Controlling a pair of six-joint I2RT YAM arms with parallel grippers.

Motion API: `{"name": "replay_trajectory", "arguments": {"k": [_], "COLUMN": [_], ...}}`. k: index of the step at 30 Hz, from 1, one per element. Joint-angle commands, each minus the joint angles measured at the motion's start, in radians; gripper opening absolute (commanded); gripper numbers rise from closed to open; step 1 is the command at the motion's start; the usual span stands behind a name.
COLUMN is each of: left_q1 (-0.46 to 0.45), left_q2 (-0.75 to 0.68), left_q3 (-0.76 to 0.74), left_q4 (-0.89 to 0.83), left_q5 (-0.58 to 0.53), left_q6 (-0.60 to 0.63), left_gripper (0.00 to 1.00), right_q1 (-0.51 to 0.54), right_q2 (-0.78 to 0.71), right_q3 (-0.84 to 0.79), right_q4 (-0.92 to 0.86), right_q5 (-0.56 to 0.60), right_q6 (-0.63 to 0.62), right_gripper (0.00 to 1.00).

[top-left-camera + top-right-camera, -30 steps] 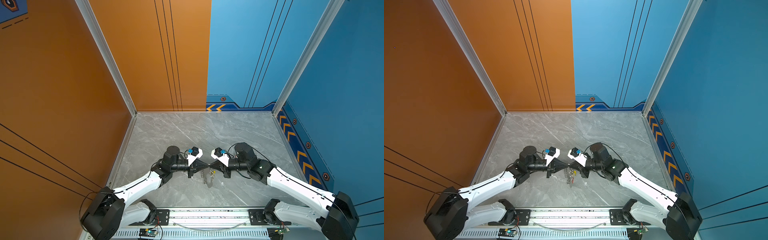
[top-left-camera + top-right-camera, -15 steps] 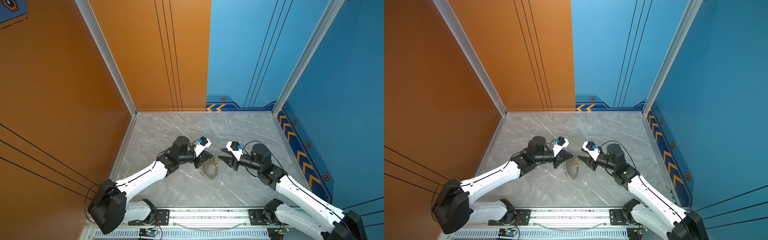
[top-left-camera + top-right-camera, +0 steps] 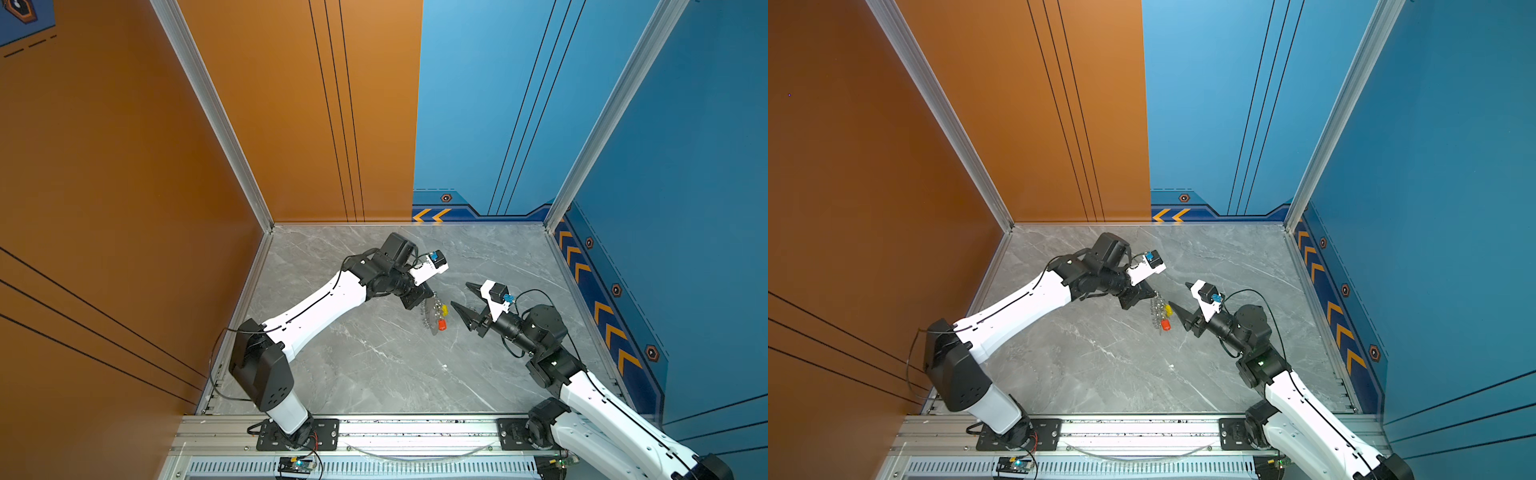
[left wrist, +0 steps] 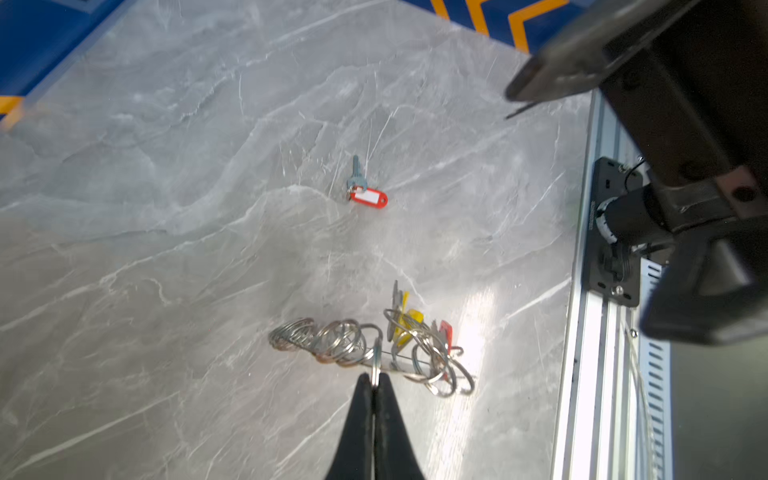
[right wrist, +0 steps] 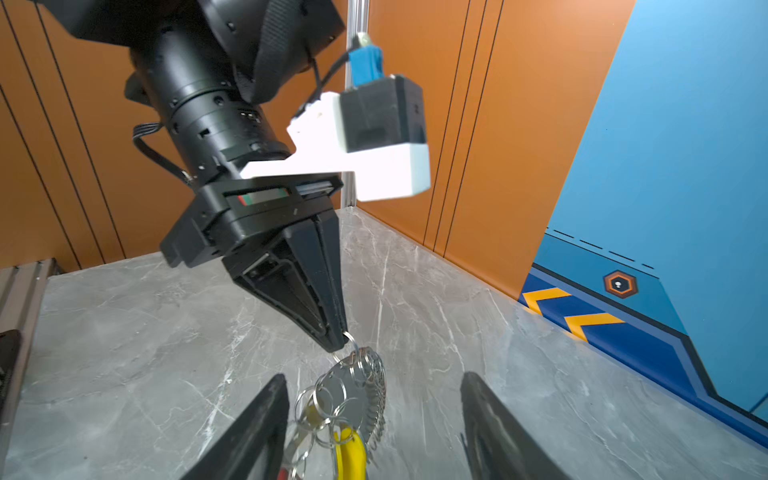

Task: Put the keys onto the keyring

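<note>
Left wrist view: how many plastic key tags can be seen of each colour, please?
Red tags: 2, the loose key's tag on the table and one red tag in the bunch pinched by the left gripper.
Yellow tags: 1, the yellow tag in the bunch; rings may hide more.
Total: 3 tags.

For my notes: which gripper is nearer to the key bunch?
Left. The left gripper grips the bunch in shut jaws; the right gripper is open beside it, holding nothing.

Tabletop (image 3: 374, 374) mostly bare; hanging key bunch (image 3: 436, 318) blocks gap between left arm (image 3: 324, 303), right arm (image 3: 540, 328); red-tagged key (image 4: 368, 195) lies loose.
</note>
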Motion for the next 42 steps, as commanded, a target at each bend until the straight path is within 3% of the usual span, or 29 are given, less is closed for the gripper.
{"name": "replay_trajectory", "arguments": {"k": [1, 7, 13, 22, 33, 42], "left_q1": [-0.028, -0.095, -0.121, -0.126, -0.135, -0.144], "left_q2": [0.042, 0.034, 0.006, -0.027, -0.073, -0.093], "left_q3": [0.136, 0.165, 0.134, 0.121, 0.093, 0.081], "left_q4": [-0.297, -0.383, -0.382, -0.380, -0.379, -0.370], "left_q5": [-0.118, -0.149, -0.147, -0.106, -0.020, -0.013], "left_q6": [0.102, 0.189, 0.227, 0.264, 0.297, 0.310], "left_gripper": [0.00, 0.00, 0.00, 0.00, 0.00, 0.00], "right_q1": [-0.006, -0.004, 0.008, 0.028, 0.049, 0.071], "right_q2": [-0.006, 0.091, 0.162, 0.234, 0.291, 0.292], "right_q3": [-0.019, 0.000, 0.027, 0.034, 0.031, 0.049], "right_q4": [0.015, 0.019, 0.016, 0.040, 0.196, 0.149], "right_q5": [-0.107, -0.288, -0.393, -0.428, -0.430, -0.495], "right_q6": [0.025, 0.065, 0.087, 0.097, 0.190, 0.175], "right_gripper": [0.65, 0.58, 0.50, 0.41, 0.33, 0.28]}}
